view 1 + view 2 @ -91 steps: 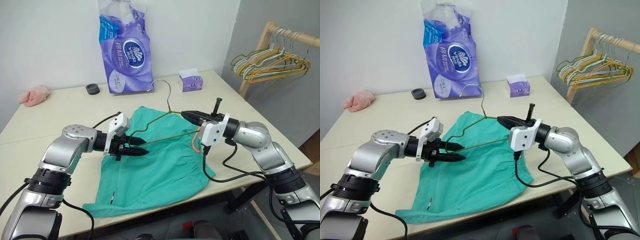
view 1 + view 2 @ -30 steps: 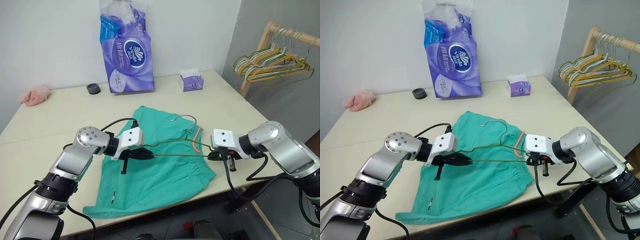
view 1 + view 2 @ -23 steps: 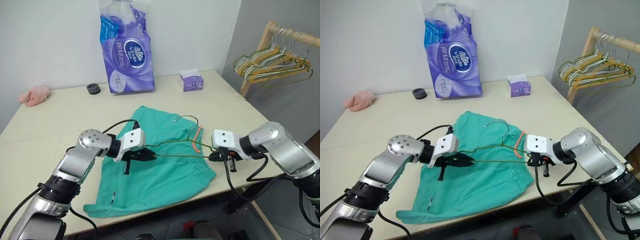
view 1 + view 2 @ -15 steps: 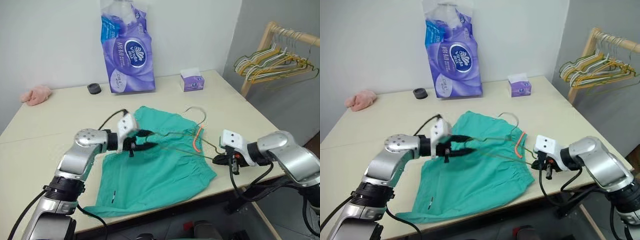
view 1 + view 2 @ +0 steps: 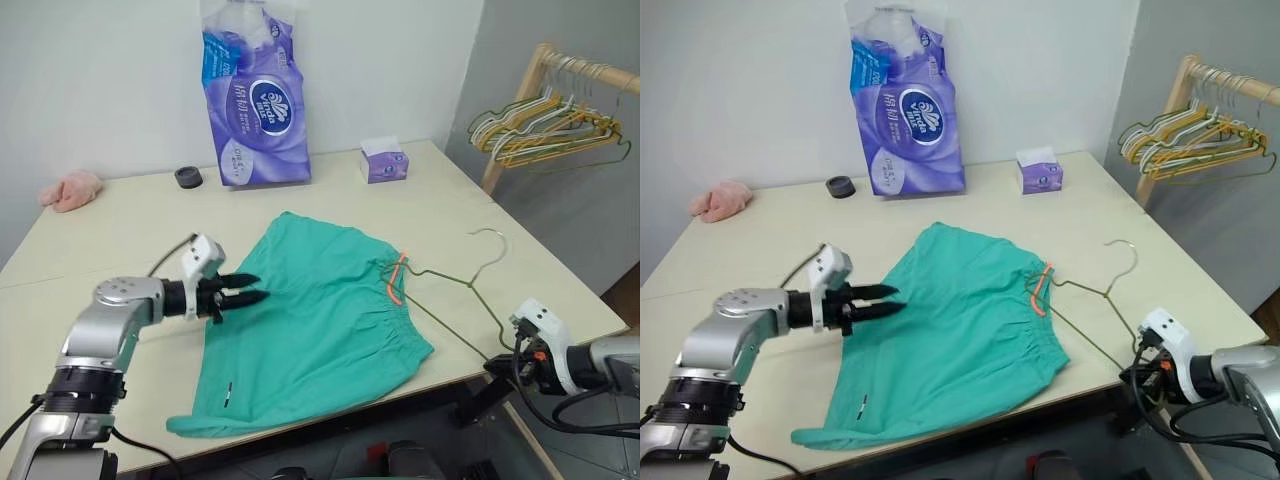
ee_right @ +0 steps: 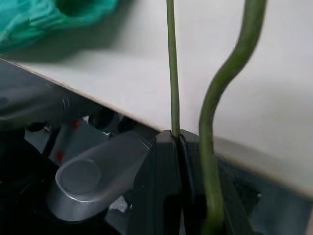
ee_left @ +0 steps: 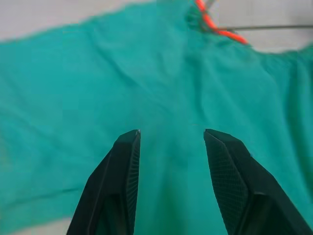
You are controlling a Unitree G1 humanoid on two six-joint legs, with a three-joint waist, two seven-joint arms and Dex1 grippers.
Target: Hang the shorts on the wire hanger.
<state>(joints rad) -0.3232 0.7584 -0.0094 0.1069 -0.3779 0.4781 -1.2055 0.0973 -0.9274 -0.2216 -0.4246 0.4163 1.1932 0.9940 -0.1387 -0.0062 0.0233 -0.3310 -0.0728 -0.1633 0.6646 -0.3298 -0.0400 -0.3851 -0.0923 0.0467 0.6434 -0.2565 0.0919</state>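
The teal shorts [image 5: 320, 320] lie flat mid-table, waistband to the right, with the orange drawstring [image 5: 392, 280] on it. My left gripper [image 5: 238, 291] hovers at their left edge, open and holding nothing; the left wrist view has its fingers [image 7: 124, 181] apart over the fabric. The wire hanger [image 5: 455, 295] lies on the table right of the shorts, hook [image 5: 490, 240] pointing away, one corner at the drawstring. My right gripper [image 5: 503, 365] hangs just past the table's front right edge, shut on the hanger's near corner; the wire [image 6: 171, 73] runs out of the closed jaws.
A tall purple tissue pack [image 5: 255, 95], a small tissue box [image 5: 383, 160] and a black ring [image 5: 186, 177] stand at the back. A pink cloth [image 5: 68, 190] lies far left. A wooden rack with bunched hangers [image 5: 545, 115] stands right of the table.
My left gripper has opened, let go of the hanger and drawn back left. The right gripper pulled the hanger right and toward the front edge, off the shorts.
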